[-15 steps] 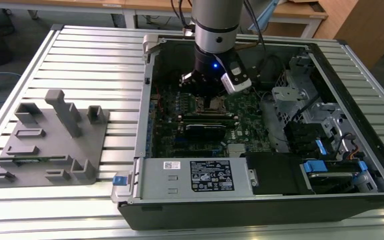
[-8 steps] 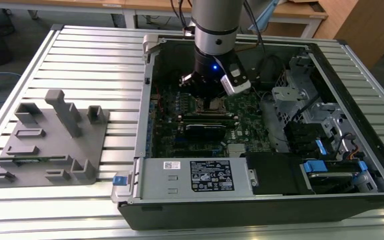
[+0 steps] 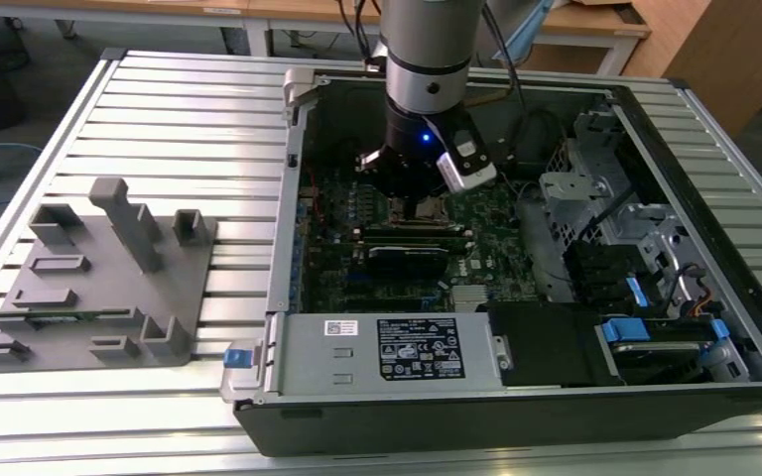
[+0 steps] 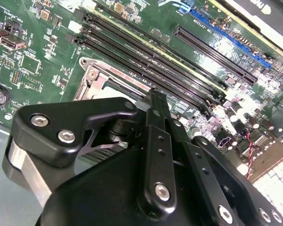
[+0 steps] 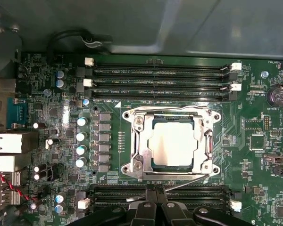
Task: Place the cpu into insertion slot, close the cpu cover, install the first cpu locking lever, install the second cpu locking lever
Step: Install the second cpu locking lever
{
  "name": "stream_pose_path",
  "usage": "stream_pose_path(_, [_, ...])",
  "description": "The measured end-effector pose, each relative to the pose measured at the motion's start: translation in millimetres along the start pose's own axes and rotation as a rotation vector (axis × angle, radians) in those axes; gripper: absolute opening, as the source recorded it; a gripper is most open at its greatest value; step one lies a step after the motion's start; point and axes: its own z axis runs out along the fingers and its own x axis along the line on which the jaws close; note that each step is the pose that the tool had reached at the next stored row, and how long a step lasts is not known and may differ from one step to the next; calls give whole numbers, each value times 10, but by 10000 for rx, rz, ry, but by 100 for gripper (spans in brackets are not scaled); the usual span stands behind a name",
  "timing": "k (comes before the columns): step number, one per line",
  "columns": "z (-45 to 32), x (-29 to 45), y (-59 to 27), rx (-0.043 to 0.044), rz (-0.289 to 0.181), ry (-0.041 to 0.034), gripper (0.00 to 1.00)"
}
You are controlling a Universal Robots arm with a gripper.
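The chip (image 5: 173,144) lies flat in its socket (image 5: 153,162), the metal cover (image 5: 142,141) closed around it. The claw (image 5: 155,200) hovers clenched and empty just beside the socket's edge, above a thin lever (image 5: 186,182).

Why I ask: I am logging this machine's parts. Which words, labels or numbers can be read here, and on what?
No text can be quoted with confidence.
Large white label on the power-supply box: rows of print and symbols, too small to read.
Small white sticker on the same box: too small to read.
White lettering beside the memory slots: too small to read.
The cpu: no print visible on its face.
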Motion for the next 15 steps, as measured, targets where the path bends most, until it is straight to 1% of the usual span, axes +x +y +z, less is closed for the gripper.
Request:
stream_pose_path(9, [4, 0, 0, -2, 0, -1, 11])
stream_pose_path(12, [23, 1, 0, -3, 0, -1, 11])
stream_pose_path(15, [58, 3, -1, -2, 0, -1, 11])
